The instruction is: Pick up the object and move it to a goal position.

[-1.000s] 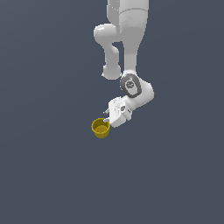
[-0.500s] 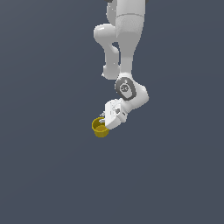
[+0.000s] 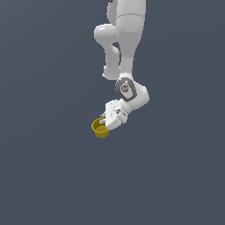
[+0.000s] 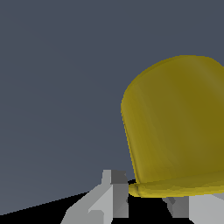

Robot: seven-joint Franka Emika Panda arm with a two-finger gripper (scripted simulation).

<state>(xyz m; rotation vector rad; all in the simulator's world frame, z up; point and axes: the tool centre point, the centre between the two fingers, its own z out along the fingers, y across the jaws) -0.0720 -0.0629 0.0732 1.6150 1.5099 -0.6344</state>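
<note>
**Operator:** What do you count in front of you, biggest first?

**Observer:** You have one arm (image 3: 125, 48), white, coming down from the top of the exterior view and bending toward that view's left at the wrist. Under and behind everything you see one flat dark grey-blue surface (image 3: 44, 176); whether it is a bench or a floor I cannot tell you. Then one cup (image 3: 100, 128), mustard-yellow, and one gripper (image 3: 104, 123) at the end of your arm.

**Operator:** Where is the cup?

**Observer:** Right at the gripper's tip, just on the exterior view's left of the white hand. Its open mouth faces up and slightly toward the camera, and the thicker rim band shows. From the wrist view your cup (image 4: 175, 127) fills most of one side of the picture, with the rim band nearest the camera and the body tapering away to the narrower base.

**Operator:** And the jaws?

**Observer:** They are set around the cup's rim. In the wrist view you can see one grey finger (image 4: 109, 197) just beside the rim on one side and a second finger on the other, with the rim band between them. The jaws look closed on the cup, though the actual contact is too coarse to make out.

**Operator:** Anything in the way?

**Observer:** You have only the plain surface around the cup. Whether the cup rests on it or hangs above it cannot be told.
</note>
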